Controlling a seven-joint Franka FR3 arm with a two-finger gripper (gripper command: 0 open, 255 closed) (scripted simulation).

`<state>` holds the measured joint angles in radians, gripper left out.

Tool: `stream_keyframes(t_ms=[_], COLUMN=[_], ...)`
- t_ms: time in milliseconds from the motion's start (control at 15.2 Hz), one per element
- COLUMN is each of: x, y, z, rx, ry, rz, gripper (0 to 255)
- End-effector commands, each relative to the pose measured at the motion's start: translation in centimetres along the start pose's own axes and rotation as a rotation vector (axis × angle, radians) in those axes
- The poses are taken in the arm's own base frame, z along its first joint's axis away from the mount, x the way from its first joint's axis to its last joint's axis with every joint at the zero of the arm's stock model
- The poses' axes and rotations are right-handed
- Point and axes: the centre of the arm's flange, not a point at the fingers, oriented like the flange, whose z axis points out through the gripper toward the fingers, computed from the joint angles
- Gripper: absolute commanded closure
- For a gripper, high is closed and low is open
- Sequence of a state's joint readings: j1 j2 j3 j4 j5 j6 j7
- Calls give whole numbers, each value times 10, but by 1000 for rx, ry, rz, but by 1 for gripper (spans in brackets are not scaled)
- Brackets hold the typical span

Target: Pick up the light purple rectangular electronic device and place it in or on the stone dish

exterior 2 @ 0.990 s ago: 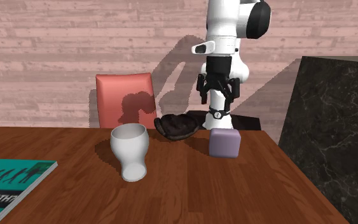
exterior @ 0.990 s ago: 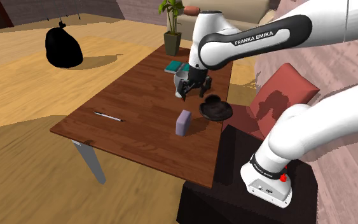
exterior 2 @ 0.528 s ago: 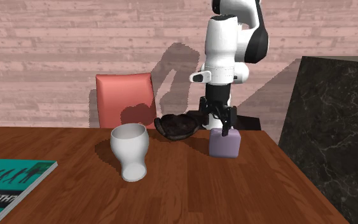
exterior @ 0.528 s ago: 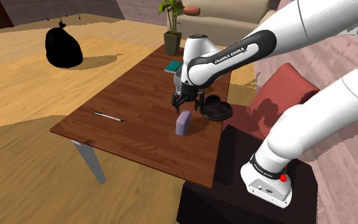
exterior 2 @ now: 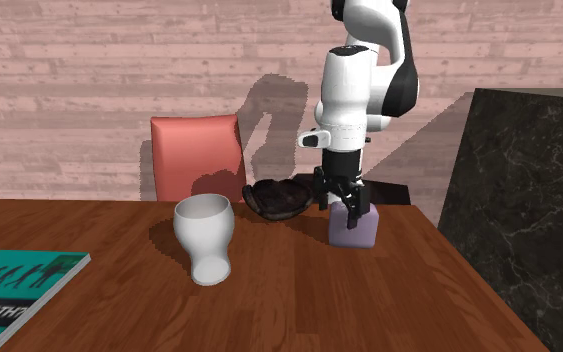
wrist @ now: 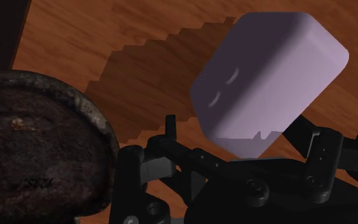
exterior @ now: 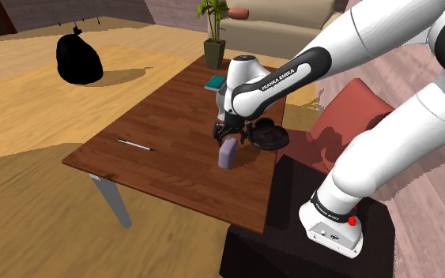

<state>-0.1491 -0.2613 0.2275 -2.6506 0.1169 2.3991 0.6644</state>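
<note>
In the shoulder view a pen [exterior: 134, 144] lies on the table [exterior: 165, 118], with bare wood between it and the purple device [exterior: 228, 153], upright near the edge at that view's right. The gripper [exterior: 230, 136] hangs over its top; the wrist view shows the fingers apart, the device between them. Just beyond sits the dark dish [exterior: 269, 134]. The second exterior view adds a white cup [exterior 2: 204, 238].
</note>
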Motion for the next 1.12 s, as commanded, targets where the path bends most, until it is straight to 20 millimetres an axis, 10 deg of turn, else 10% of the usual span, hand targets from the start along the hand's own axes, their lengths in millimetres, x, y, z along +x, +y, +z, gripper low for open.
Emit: stream_keyframes(t_ms=[0, 264, 330, 924, 990, 1056], x=[0, 0, 0, 0, 0, 0], y=[0, 0, 0, 0, 0, 0], z=[1, 1, 1, 1, 0, 0], rx=[0, 0, 0, 0, 2, 2], ry=[0, 0, 0, 0, 2, 2], rz=[0, 0, 0, 0, 0, 0], gripper=[0, 0, 255, 255, 0, 0])
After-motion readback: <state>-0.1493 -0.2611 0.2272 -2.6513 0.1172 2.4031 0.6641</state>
